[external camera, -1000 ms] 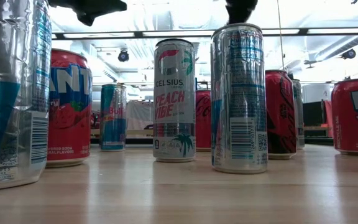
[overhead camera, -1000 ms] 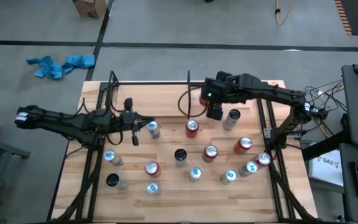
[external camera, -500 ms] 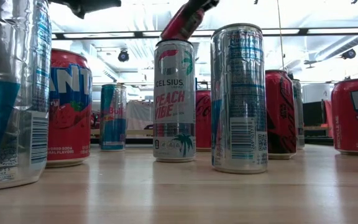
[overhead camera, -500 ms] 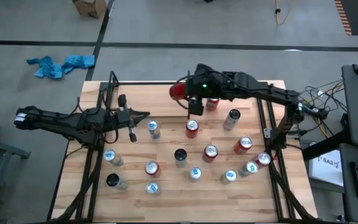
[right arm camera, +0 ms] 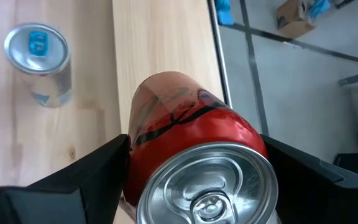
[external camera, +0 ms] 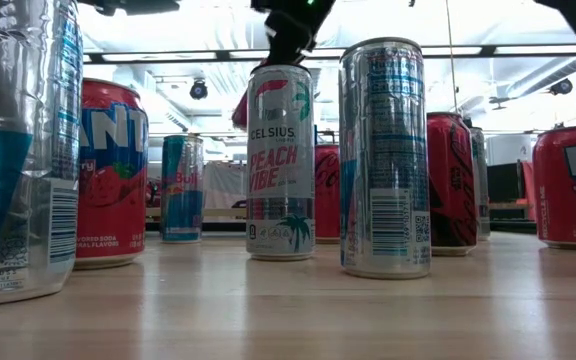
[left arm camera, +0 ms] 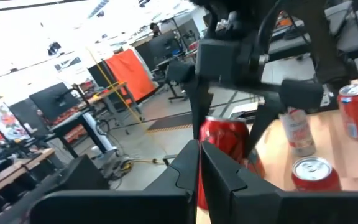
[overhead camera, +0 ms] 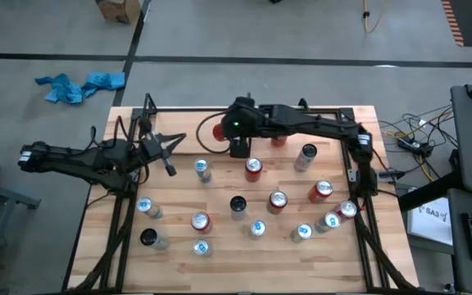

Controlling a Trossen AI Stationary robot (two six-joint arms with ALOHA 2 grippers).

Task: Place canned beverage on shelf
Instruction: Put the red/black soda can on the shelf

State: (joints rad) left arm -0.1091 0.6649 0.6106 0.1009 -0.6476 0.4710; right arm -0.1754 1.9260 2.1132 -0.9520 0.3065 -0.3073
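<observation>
Table edge beside held can.

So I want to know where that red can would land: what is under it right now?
Under the red can in the right hand lies light wood plank. The can covers what lies directly beneath it.

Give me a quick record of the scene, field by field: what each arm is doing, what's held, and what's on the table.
Right gripper: over the table's far side, jaws clamped on the red can
Red can: held off the table, tilted
Left gripper: at the table's left, jaws shut, holding nothing
Shelf: light wood board along the table's far edge; the red can is not yet set down on it
Table: light wood, many cans standing upright, among them a Celsius can
</observation>
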